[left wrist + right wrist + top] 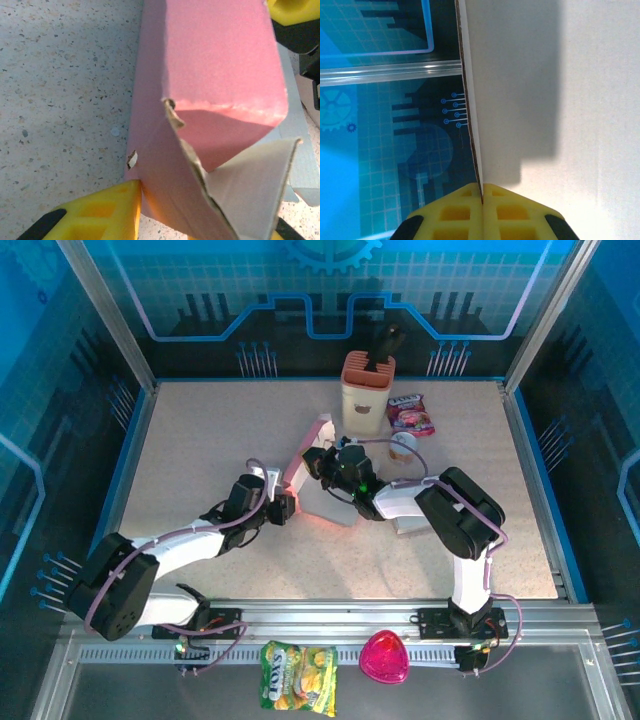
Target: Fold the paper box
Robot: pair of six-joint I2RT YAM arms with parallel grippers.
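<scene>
1. As the right tool (482,194) is shut tight on a thin wall of the paper box (305,455), that wall stands on its edge between the tool's two yellow tips.
2. The left tool (284,506) has one yellow finger (100,215) touching the low corner of the pink box. The gap looks narrow, but I cannot tell if this tool squeezes the card or just sits around it.
3. The box leans up at a slant between the two tools, near the middle of the desk (190,440). One end flap (250,190) hangs open.
4. I think the step now is closing that end. The box is not done yet.
5. Next, I think the open flap needs a soft push inward, while the other tool keeps the box from sliding. Too hard a push could bend the card.
</scene>
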